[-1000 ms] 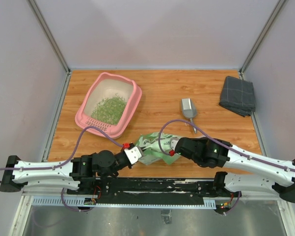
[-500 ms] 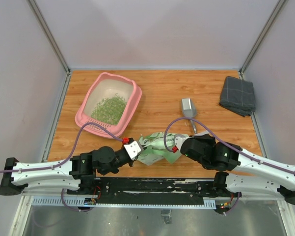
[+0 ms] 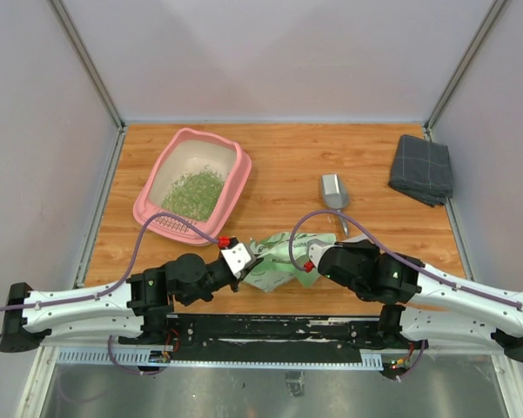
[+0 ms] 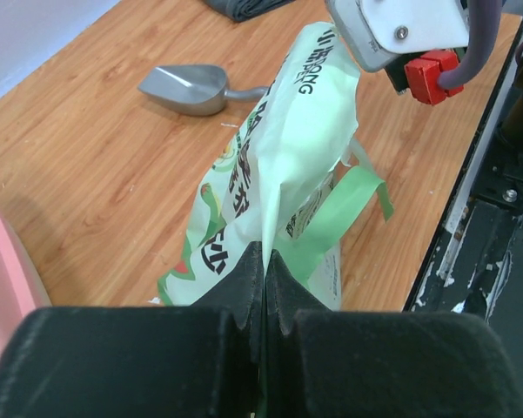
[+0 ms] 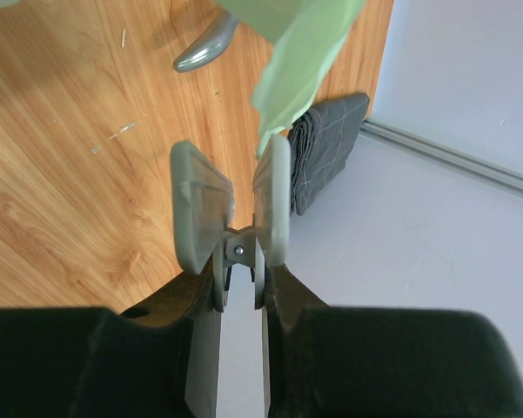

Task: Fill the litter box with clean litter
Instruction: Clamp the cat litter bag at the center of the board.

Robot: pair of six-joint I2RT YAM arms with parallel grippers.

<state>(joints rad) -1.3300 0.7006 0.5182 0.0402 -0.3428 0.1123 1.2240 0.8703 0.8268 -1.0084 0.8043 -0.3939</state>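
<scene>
Bright, even overhead light, soft shadows, sharp pictures.

Wooden table top [image 3: 287, 165]: light-brown plank grain, evenly lit, with only soft shadows on it. Pale grey panel walls enclose the table top on three sides: back wall [image 3: 270, 61], left wall [image 3: 35, 131], right wall [image 3: 500, 96]. Aluminium posts [image 3: 87, 61] rise from its two far corners. A black rail [image 3: 270, 326] runs along its near edge, and a grey metal surface [image 3: 270, 392] lies below that.
</scene>
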